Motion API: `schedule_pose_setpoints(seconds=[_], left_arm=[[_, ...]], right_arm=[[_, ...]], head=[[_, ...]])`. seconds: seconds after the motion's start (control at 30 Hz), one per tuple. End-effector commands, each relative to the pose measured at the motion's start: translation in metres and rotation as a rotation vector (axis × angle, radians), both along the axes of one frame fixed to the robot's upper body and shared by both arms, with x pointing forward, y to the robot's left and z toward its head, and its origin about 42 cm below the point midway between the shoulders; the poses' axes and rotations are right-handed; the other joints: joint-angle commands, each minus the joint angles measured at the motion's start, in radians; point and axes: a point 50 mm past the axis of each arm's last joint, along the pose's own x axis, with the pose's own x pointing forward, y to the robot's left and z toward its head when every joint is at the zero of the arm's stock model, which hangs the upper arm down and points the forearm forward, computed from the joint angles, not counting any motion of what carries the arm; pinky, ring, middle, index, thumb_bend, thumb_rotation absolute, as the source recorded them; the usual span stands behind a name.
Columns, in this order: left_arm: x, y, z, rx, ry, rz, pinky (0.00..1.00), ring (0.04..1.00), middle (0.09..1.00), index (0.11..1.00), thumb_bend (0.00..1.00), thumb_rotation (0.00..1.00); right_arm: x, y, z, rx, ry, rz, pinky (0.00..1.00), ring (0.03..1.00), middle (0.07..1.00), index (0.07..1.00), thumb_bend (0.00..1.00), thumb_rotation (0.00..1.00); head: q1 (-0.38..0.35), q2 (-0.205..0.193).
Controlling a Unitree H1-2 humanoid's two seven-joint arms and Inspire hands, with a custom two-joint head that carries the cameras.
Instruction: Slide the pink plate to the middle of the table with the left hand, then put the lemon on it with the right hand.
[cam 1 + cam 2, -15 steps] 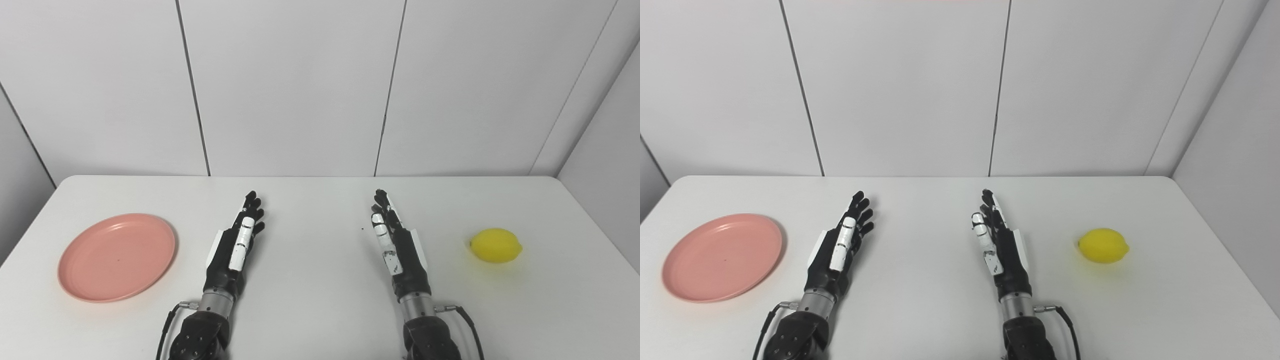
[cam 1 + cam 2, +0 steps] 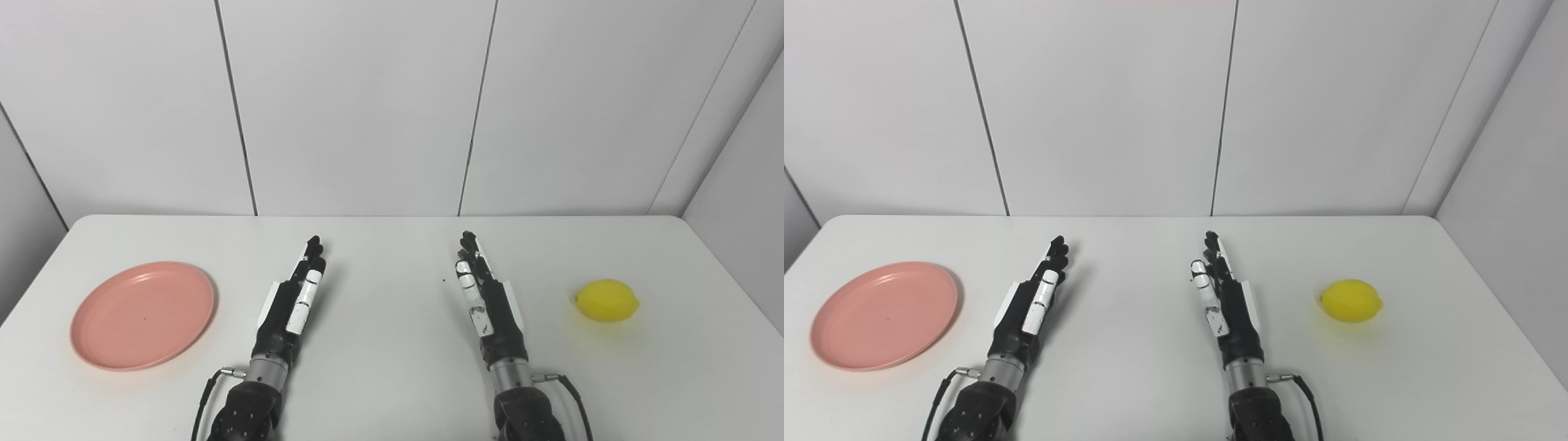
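The pink plate [image 2: 144,314] lies empty on the white table [image 2: 392,245] at the left. The yellow lemon [image 2: 607,300] lies at the right. My left hand [image 2: 291,303] is open and empty, fingers stretched forward, to the right of the plate and apart from it. My right hand [image 2: 484,294] is open and empty, fingers stretched forward, to the left of the lemon and apart from it. The same scene shows in the right eye view: plate [image 2: 885,314], lemon [image 2: 1351,300], left hand [image 2: 1029,306], right hand [image 2: 1225,297].
White wall panels [image 2: 367,104] stand behind the table's far edge. A small dark speck [image 2: 443,281] lies on the table between the hands. Thin cables run from both wrists at the bottom edge.
My left hand has turned a little, so its fingers now line up edge-on and look narrower. The right hand, plate and lemon have not moved.
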Motion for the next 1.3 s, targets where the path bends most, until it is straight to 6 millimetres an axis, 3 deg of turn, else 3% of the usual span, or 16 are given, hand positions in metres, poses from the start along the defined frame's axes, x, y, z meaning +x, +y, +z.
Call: schedule_pose_setpoints(seconds=[0.0, 0.33, 0.63, 0.8, 1.27], left_arm=[[0.004, 0.002, 0.012, 0.014, -0.047, -0.006, 1.0, 1.0, 1.0, 0.999, 0.65, 1.0], [0.003, 0.003, 0.011, 0.019, -0.054, -0.007, 1.0, 1.0, 1.0, 1.0, 0.66, 1.0], [-0.001, -0.014, 0.009, -0.004, -0.04, -0.004, 1.0, 1.0, 1.0, 0.995, 0.63, 1.0], [-0.004, -0.027, 0.005, -0.002, -0.042, -0.008, 1.0, 1.0, 1.0, 1.0, 0.62, 1.0], [-0.001, -0.031, 0.004, -0.03, -0.062, -0.001, 1.0, 1.0, 1.0, 1.0, 0.65, 1.0]], right_arm=[[0.005, 0.0, 0.009, 0.001, -0.056, 0.009, 0.96, 0.961, 0.967, 0.968, 0.68, 0.99], [0.004, 0.001, 0.009, -0.004, -0.061, 0.013, 0.95, 0.96, 0.968, 0.972, 0.64, 1.0], [-0.004, -0.012, 0.005, -0.006, -0.062, 0.006, 0.92, 0.935, 0.958, 0.96, 0.7, 1.0], [-0.009, -0.022, 0.004, 0.005, -0.053, 0.003, 0.94, 0.947, 0.968, 0.957, 0.62, 1.0], [-0.013, -0.031, 0.002, 0.022, -0.044, -0.01, 0.99, 0.959, 0.959, 0.958, 0.59, 1.0]], head=[[0.002, 0.0], [0.005, -0.001], [0.192, -0.047], [0.293, -0.088], [0.364, -0.135]])
